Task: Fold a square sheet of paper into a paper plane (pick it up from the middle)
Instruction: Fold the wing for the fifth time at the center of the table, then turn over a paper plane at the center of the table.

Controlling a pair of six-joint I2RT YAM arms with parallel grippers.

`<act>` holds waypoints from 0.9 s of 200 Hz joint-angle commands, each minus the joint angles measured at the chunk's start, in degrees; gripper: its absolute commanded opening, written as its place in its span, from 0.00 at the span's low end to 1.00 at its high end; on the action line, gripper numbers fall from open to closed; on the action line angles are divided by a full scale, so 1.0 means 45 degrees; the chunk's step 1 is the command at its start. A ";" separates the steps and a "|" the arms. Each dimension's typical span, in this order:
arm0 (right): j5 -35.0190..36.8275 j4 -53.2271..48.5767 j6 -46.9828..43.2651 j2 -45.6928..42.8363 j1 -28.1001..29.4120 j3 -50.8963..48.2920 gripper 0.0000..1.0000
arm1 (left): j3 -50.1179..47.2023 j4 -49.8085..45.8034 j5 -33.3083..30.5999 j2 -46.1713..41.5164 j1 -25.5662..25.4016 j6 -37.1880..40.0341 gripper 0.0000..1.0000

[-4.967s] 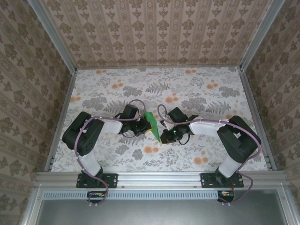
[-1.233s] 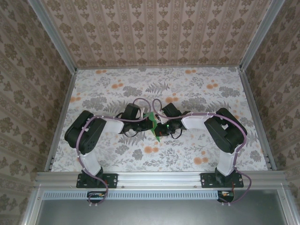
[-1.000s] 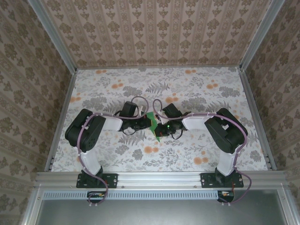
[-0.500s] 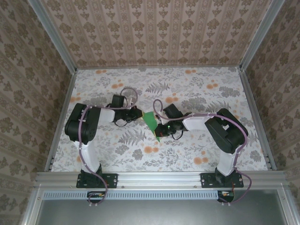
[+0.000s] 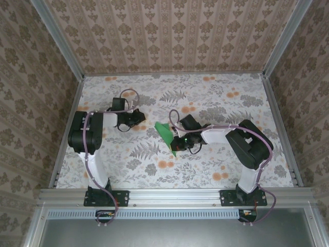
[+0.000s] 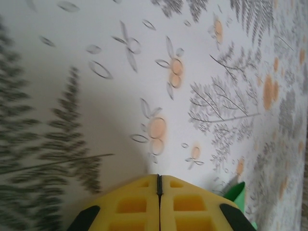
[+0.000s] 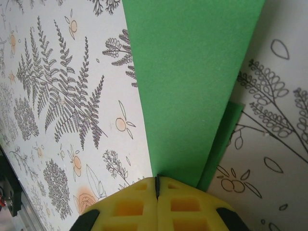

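On floral tabletop (image 5: pixel 221 98), amid papered walls (image 5: pixel 169 36), green paper (image 5: pixel 165 133)

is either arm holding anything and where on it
The right tool is shut on the folded bright-green paper sheet, pinching it at one edge. The left tool is shut on nothing, away from the paper.

A: What's the paper (image 7: pixel 187 86) showing?
B: Plain bright green. Tbl (image 5: pixel 216 98) is running white w/ grey ferns + orange blooms; right pads (image 7: pixel 130 207) glowing yellow, walls (image 5: pixel 169 31) wearing beige damask.
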 commanded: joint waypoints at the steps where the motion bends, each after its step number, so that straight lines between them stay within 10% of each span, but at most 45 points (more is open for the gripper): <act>1: 0.0791 -0.1799 0.0839 -0.0182 0.0253 0.0158 0.00 | -0.0058 -0.1401 -0.1604 -0.0840 0.0174 0.0572 0.12; 99: 0.4678 -0.2600 0.1960 -0.4512 -0.0442 -0.0189 0.67 | 0.0029 -0.6846 -0.6667 -0.4392 -0.4573 -0.1559 0.56; 142: 0.5699 -0.2588 0.2437 -0.5270 -0.1535 -0.1249 0.78 | 0.1352 -0.8472 -0.8381 -0.3986 -0.7050 -0.3183 0.80; 180: 0.6368 -0.2179 0.3632 -0.5681 -0.2220 -0.2280 0.81 | 0.3813 -1.0338 -0.9489 -0.2037 -0.8165 -0.3625 0.83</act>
